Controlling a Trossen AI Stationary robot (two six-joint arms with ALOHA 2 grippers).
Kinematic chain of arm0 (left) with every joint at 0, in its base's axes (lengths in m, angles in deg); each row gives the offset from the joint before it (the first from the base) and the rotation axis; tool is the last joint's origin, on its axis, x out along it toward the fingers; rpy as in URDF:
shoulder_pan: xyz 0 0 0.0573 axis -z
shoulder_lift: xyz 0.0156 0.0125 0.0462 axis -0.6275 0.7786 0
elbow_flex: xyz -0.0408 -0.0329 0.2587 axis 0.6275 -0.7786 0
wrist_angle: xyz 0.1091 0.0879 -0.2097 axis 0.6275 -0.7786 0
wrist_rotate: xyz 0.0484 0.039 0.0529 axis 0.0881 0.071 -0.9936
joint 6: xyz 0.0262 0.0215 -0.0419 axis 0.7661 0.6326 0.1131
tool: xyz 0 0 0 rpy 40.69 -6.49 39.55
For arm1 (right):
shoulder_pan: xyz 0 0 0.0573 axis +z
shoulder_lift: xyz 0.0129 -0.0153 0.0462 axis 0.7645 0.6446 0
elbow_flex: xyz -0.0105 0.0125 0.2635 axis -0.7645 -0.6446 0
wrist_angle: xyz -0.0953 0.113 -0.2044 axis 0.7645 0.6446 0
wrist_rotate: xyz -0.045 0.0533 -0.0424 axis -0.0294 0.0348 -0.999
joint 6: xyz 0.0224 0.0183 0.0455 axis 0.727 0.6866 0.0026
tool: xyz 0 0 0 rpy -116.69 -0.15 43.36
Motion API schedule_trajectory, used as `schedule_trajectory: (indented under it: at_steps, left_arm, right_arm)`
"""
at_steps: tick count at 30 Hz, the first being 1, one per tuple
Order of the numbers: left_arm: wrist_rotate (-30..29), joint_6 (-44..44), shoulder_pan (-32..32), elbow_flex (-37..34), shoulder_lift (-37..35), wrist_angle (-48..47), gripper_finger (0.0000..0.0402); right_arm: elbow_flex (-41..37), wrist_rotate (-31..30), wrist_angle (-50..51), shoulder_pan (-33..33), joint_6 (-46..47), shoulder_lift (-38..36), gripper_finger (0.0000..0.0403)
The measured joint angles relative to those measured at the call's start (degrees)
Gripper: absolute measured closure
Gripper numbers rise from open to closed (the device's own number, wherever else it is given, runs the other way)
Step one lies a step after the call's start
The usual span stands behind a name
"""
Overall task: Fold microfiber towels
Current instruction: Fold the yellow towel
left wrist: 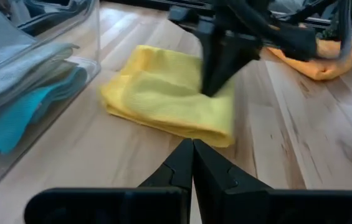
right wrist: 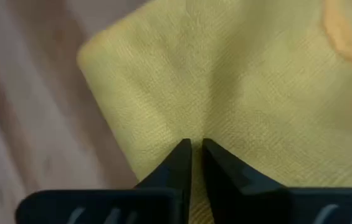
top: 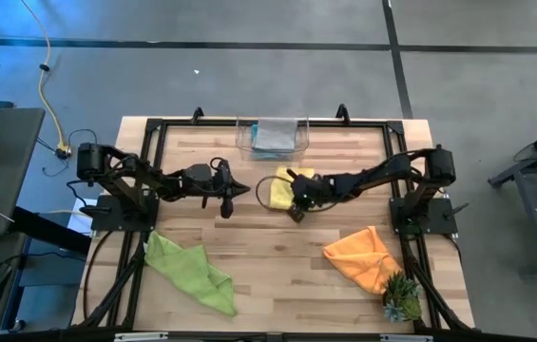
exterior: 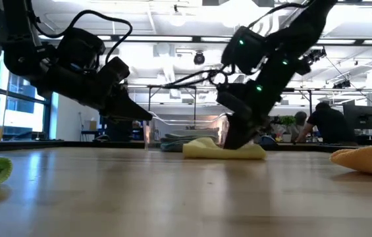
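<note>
My left hand (top: 239,190) hovers clenched and empty above the worktop (top: 278,249), lime green towel (top: 190,270) nearer its base. My right hand (right wrist: 195,151) pinches a fold of the yellow towel (top: 280,189) at mid-worktop; orange towel (top: 364,255) lies right.

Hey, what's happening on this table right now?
A two-armed robot is folding microfiber towels. The right claw is down on the folded yellow towel at mid-table, fingers nearly together, pinching its fabric. The left claw hovers shut just beside it, holding nothing. The lime green towel and orange towel lie crumpled near the front edge, not yet folded. Grey and teal towels already sit in the clear plastic bin at the back.
</note>
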Motion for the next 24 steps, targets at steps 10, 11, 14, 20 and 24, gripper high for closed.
schedule_trajectory:
  at_steps: [10,11,14,20,24]
  left_arm:
    - [-0.02,-4.80,2.74,0.16,0.00,-0.07,0.0402]
    - [-0.08,-5.57,3.25,0.41,0.00,-0.11,0.0401]
    - [-0.64,-7.88,4.70,1.78,0.00,-0.61,0.0394]
    - [-0.40,-7.31,6.22,5.71,-0.02,-5.14,0.0359]
    - [-0.42,-6.96,6.23,7.36,-0.02,-7.03,0.0332]
  right_arm:
    - [-1.48,14.39,-3.23,7.28,-8.84,-0.61,0.0391]
    - [-1.22,14.32,-2.63,8.07,-8.54,-1.07,0.0391]
    - [1.00,12.41,4.12,9.84,-6.65,-4.66,0.0381]
    - [4.27,-3.38,19.09,9.75,2.58,-13.06,0.0309]
    - [4.25,-4.65,18.52,6.77,3.84,-12.42,0.0257]
